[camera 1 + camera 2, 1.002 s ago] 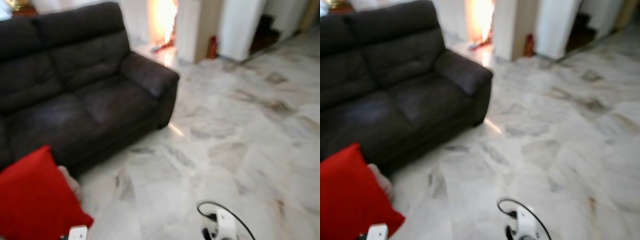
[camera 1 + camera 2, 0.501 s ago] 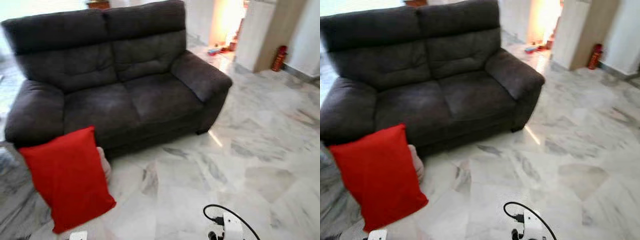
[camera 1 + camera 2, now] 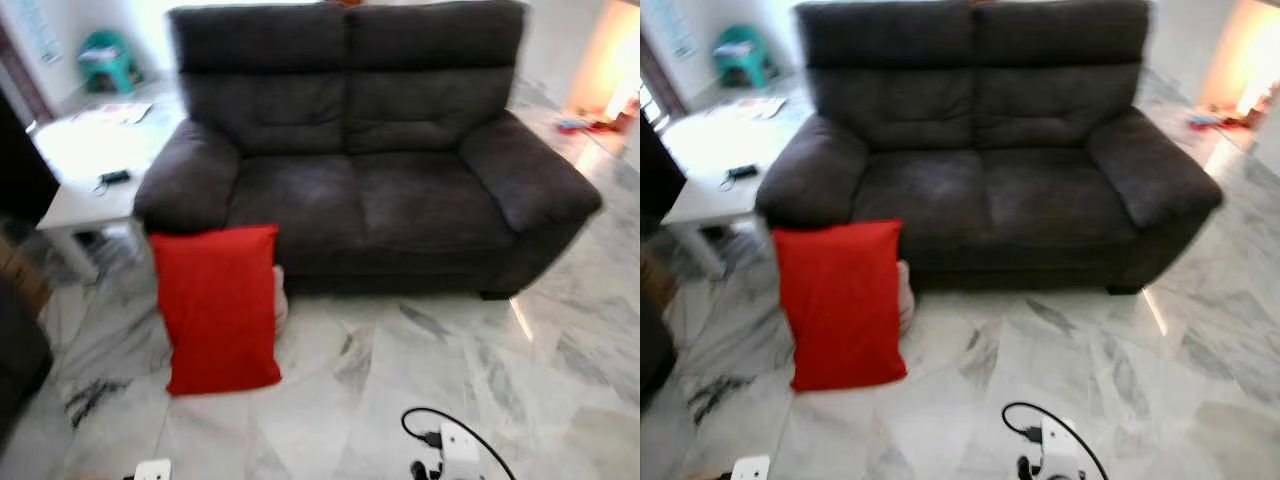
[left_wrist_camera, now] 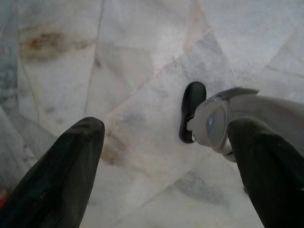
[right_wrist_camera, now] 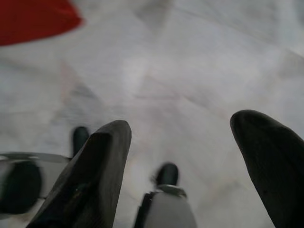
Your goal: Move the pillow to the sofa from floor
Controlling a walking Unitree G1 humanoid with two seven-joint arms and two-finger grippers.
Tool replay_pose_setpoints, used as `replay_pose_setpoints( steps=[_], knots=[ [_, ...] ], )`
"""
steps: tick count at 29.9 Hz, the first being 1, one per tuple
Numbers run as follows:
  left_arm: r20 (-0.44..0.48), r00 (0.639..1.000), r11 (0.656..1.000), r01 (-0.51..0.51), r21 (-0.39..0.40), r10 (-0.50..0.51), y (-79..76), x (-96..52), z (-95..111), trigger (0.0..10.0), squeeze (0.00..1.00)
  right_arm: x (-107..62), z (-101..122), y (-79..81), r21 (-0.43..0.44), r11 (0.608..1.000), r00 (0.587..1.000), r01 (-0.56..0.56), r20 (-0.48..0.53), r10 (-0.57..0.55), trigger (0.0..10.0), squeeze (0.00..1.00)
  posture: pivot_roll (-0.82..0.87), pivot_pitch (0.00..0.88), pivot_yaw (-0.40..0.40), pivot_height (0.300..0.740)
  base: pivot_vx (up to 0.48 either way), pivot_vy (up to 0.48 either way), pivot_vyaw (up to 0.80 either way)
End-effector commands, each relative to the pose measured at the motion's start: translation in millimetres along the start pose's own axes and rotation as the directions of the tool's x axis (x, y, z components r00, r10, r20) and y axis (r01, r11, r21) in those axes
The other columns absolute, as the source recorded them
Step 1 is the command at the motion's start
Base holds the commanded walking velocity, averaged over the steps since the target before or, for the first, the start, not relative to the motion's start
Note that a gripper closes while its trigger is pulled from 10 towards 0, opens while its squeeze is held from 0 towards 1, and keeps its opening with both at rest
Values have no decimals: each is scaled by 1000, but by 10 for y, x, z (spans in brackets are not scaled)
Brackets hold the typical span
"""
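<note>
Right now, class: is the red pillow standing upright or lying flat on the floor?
Upright. The pillow stands on its lower edge on the floor, leaning back against the sofa front below its arm.

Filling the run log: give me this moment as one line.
red rectangular pillow: on marble floor, leaning against dark grey fabric sofa | left gripper: open, empty | right gripper: open, empty | pickup: not begun
</note>
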State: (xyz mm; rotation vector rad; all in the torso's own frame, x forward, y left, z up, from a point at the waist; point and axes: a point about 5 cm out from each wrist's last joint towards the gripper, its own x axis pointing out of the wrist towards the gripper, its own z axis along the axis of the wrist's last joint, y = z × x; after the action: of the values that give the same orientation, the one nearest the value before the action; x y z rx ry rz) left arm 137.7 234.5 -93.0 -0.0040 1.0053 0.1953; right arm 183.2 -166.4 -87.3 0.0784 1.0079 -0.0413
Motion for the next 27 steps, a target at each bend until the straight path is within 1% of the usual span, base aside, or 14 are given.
replay_pose_setpoints(
  steps=[1, 17, 20, 22, 26, 27],
  knots=[
    [-6, 1000, 1000, -3, -5, 3, 3, 3, 5, 10000, 0, -9, -29, -66, 2, 1000, 1000, 16, -6, -16, 10000, 0, -2, 0, -24, 740, 0, 0, 800],
    [-5, 1000, 1000, -4, -6, 4, -1, 2, 0, 10000, 0, -11, -35, -75, -1, 1000, 1000, 17, -9, -17, 10000, 0, -2, 0, -27, 740, 0, 0, 800],
    [-3, 1000, 1000, -10, -8, 10, 0, 1, -3, 10000, 0, -11, -35, -78, -14, 1000, 1000, 14, -11, -14, 10000, 0, -2, 0, -28, 740, 0, 0, 800],
    [-4, 1000, 1000, -10, -7, 10, 1, 1, -4, 10000, 0, -11, -39, -75, -3, 1000, 1000, 11, -12, -11, 10000, 0, -3, 0, -27, 740, 0, 0, 631],
    [-13, 1000, 1000, -13, 4, 13, 5, 1, -9, 10000, 0, -12, -39, -70, 31, 999, 1000, 11, -4, -11, 10000, 0, -5, 0, -27, 740, 0, 0, 0],
    [-6, 1000, 1000, -10, -16, 10, 1, 1, -6, 10000, 0, -12, -41, -70, 34, 999, 1000, 14, -4, -14, 10000, 0, -5, 0, -27, 740, 0, 0, 0]
  ],
)
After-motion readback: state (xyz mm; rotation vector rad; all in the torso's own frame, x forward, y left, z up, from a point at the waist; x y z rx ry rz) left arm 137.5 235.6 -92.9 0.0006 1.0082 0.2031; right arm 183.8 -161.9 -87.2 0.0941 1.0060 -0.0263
